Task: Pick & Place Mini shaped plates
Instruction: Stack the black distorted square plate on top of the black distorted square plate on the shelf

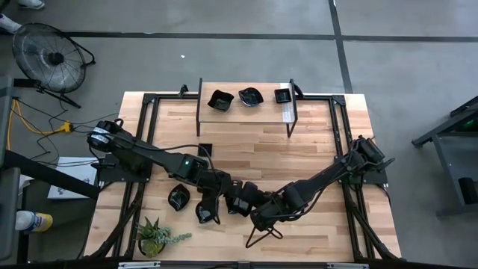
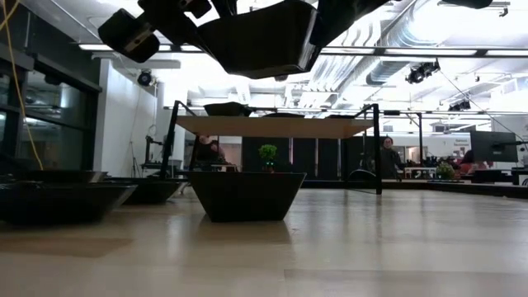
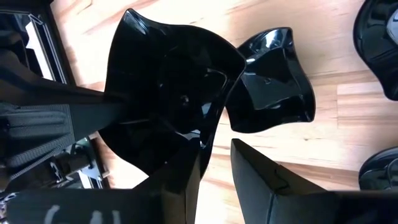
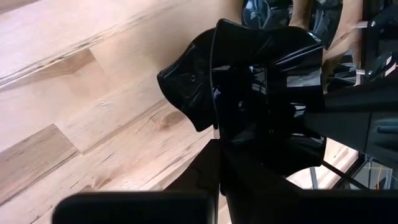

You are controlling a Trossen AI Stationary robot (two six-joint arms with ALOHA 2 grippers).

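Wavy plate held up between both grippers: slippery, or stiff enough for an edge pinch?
The wavy plate is glossy, so likely slick. It holds its shape in the right gripper, so probably rigid. Its thin rim may chip.

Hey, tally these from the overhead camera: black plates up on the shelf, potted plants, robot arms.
Black plates on the shelf: 3
Potted plant: 1
Robot arms: 2
Total: 6
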